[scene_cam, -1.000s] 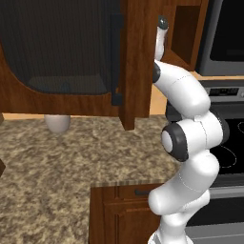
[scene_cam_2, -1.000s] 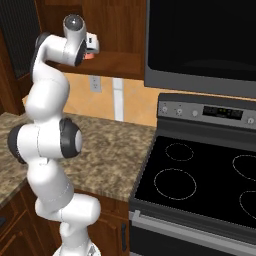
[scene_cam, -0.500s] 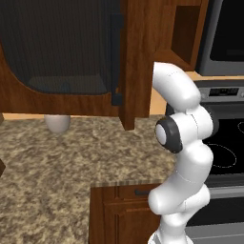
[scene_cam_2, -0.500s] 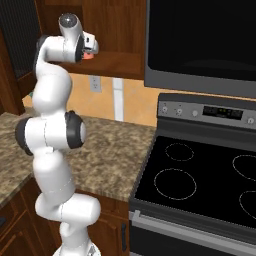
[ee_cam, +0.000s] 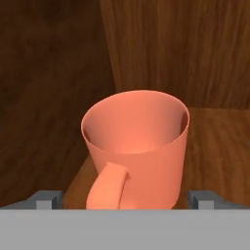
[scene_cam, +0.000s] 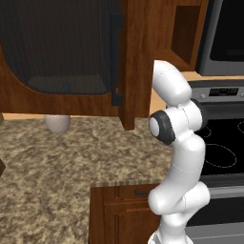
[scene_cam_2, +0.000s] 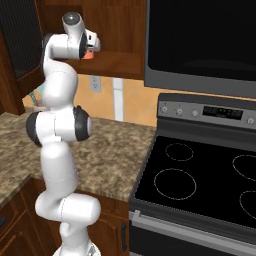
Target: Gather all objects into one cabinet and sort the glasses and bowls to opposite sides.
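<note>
Since a second ago: arm drawn more upright, elbow shifted over the bench (scene_cam: 71,157); hand kept high at the cabinet (scene_cam_2: 115,55). Pincer (ee_cam: 126,200) spread wide, one tip (ee_cam: 49,199) each side of the orange cup (ee_cam: 136,146), clamped on nothing visible. Cup upright on the wooden shelf (ee_cam: 215,146), mouth up, long axis vertical, handle turned toward the camera. From the right base camera, cup (scene_cam_2: 88,54) just beyond the hand. Whitish vessel (scene_cam: 57,123) on the bench under the mesh door (scene_cam: 57,47).
</note>
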Robot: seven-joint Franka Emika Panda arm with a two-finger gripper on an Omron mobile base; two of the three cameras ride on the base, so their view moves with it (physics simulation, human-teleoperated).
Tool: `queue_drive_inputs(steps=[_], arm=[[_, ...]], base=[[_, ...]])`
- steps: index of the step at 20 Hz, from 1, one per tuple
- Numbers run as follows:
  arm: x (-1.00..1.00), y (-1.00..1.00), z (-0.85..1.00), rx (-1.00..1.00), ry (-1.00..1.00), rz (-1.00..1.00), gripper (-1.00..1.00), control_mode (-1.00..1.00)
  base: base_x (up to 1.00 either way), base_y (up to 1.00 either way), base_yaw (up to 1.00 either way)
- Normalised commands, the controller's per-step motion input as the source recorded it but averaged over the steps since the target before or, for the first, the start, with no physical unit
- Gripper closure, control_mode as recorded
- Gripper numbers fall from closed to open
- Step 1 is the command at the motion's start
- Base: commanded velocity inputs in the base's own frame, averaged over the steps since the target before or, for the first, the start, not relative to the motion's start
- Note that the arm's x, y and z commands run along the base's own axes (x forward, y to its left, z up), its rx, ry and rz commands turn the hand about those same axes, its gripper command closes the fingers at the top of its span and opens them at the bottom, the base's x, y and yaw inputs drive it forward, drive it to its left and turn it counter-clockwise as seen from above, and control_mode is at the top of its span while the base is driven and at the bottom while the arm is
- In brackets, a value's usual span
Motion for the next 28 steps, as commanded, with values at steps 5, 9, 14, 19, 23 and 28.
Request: queue_drive_inputs(steps=[5, 9, 14, 19, 23, 28], arm=[[0.22, 0.11, 0.0, 0.0, 0.0, 0.0, -1.0, -1.0], [0.04, 0.09, -0.06, -0.01, 0.0, 0.0, -1.0, -1.0], [0.0, 0.04, -0.01, 0.0, 0.0, 0.0, -1.0, -1.0], [0.0, 0.09, -0.05, 0.06, 0.0, 0.0, 1.0, -1.0], [0.0, 0.0, 0.0, 0.01, 0.0, 0.0, 1.0, -1.0], [-0.12, 0.0, -0.02, 0.0, 0.0, 0.0, 1.0, -1.0]], base=[[0.0, 0.0, 0.0], [0.0, 0.0, 0.0], [0.0, 0.0, 0.0], [0.0, 0.0, 0.0], [0.0, 0.0, 0.0], [0.0, 0.0, 0.0]])
